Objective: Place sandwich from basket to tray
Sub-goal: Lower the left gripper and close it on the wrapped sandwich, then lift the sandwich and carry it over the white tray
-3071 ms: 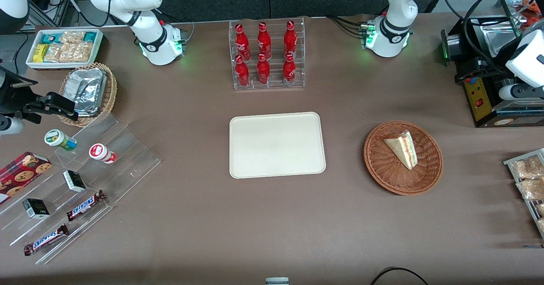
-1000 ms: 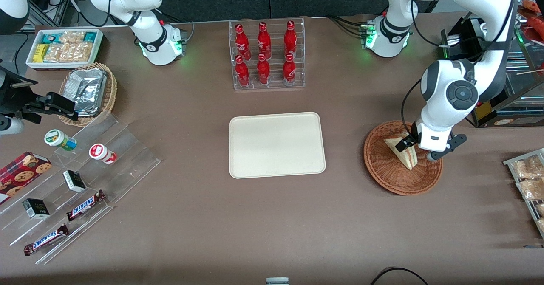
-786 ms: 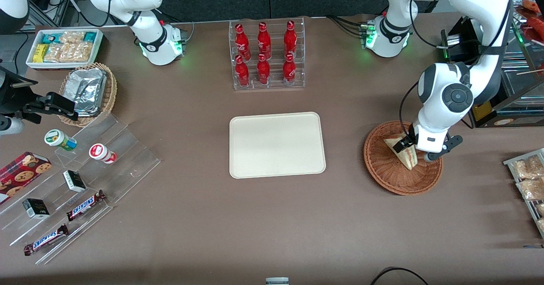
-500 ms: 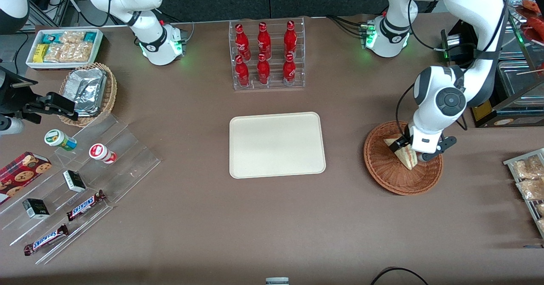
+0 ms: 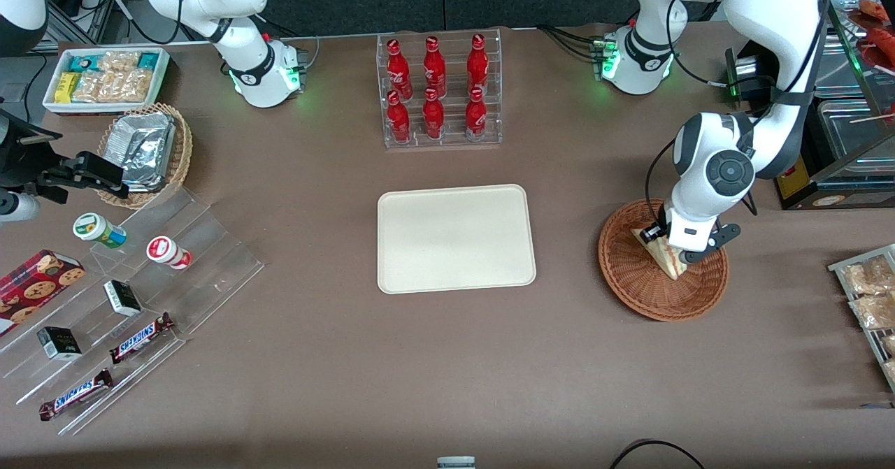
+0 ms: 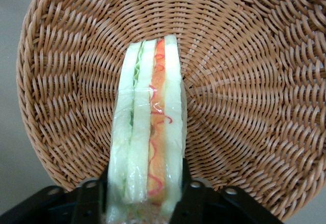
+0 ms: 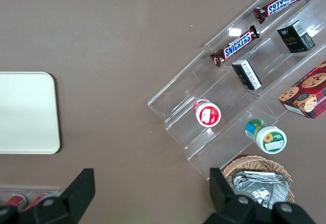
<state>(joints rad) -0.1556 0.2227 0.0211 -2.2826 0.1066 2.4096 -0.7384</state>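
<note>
The end effector [image 5: 672, 244] straddles the sandwich [image 6: 147, 147] in the basket [image 5: 633, 280], a finger against each bread face

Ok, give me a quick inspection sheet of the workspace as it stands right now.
Surface: brown table.
Sandwich: on edge in the basket, plastic-wrapped.
Tray: bare, nearer the parked arm's end than the basket.
Gripper: down in the basket, fingers straddling the sandwich and against its sides.
Clutter: red bottles in a rack; foil packs in a small basket; snack bin; clear stand with Snickers bars, cups and boxes.
Cables: one loop at the table's near edge.
Surroundings: machine near the working arm.
</note>
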